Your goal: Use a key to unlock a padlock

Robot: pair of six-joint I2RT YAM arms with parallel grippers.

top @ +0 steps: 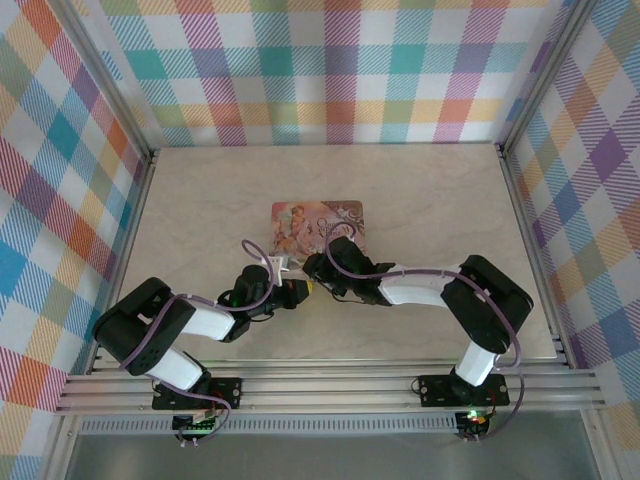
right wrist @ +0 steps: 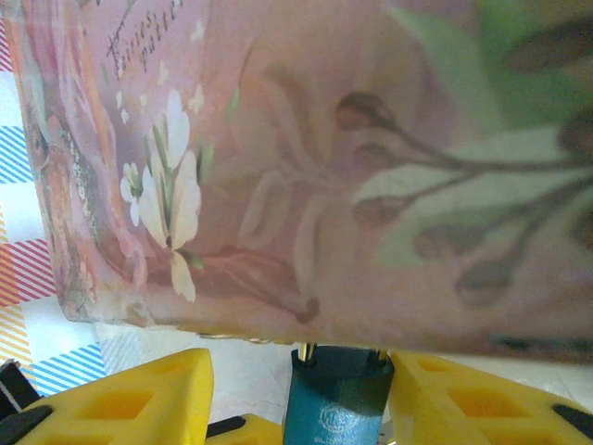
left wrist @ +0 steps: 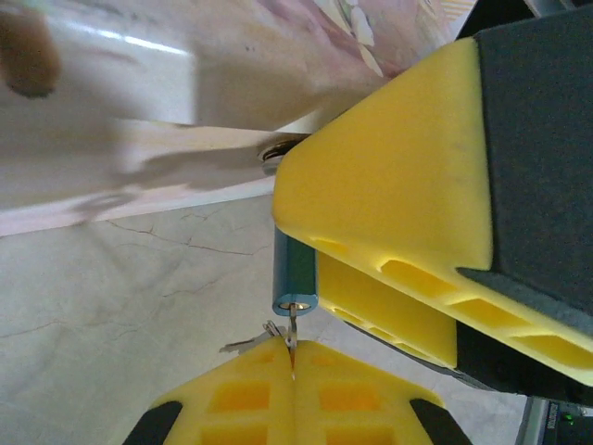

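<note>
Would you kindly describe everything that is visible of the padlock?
The padlock is tiny, with a teal-blue, metallic-looking body bearing a stamped mark. Its shackle legs rise behind the pink tin. The right gripper is closing on its sides with yellow fingers. In the left wrist view its silvery keyhole end meets the key held by the left gripper.
</note>
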